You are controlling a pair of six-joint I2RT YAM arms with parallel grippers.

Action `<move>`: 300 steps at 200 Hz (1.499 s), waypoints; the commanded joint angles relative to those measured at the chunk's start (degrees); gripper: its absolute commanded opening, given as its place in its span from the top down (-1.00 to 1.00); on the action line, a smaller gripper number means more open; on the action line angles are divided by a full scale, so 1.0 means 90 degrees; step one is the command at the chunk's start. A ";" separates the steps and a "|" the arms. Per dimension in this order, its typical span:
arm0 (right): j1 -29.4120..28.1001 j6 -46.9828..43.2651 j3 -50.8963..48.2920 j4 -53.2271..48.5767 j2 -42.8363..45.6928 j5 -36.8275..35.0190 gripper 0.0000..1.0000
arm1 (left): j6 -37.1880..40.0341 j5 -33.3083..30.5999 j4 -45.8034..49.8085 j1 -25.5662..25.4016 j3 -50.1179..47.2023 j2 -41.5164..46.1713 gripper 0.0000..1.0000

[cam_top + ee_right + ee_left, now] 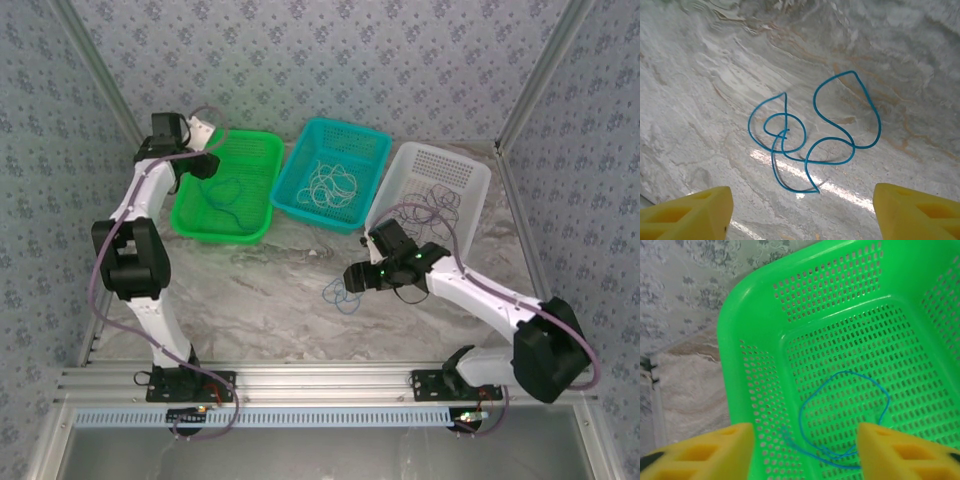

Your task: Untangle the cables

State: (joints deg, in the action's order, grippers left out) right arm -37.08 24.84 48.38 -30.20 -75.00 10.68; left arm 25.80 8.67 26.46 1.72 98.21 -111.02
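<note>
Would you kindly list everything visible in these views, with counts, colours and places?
table: one, grey marbled, under everything
green basket: one, green, far left
teal basket: one, teal, far middle
white basket: one, white, far right
cable in green basket: one, blue, looped on its floor
white cables: several, white, heaped in the teal basket
dark cables: several, dark, in the white basket
cable on table: one, blue, tangled loops before the baskets
left gripper: one, yellow fingers, open over the green basket
right gripper: one, yellow fingers, open above the tabletop cable

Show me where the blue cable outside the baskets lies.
In the top view, the blue cable lies looped on the table, just beside the right gripper, near the teal basket.
</note>
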 commanded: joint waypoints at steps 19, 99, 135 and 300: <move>-0.0030 0.0351 0.0163 -0.0120 -0.0539 -0.0150 -0.42 | -0.0261 -0.0066 -0.0568 -0.0269 -0.0315 0.0625 -0.72; -0.0092 0.0628 -0.0359 0.0526 -0.0856 -0.0220 -0.19 | -0.2353 0.1163 -0.2272 -0.0592 -0.2219 0.2790 -0.99; -0.0309 0.0580 -0.0395 0.0635 -0.0780 -0.0043 -0.20 | -0.2565 0.0737 -0.2245 -0.1031 -0.2855 0.3593 -0.99; -0.0286 -0.0682 0.0513 -0.0171 0.1959 0.0655 1.00 | -0.3016 0.1448 -0.2526 -0.2536 -0.4404 0.5056 -0.99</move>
State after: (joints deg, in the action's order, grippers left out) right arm -40.38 23.81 46.39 -24.80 -58.83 14.96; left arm -1.58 16.32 7.29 -17.58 59.57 -66.35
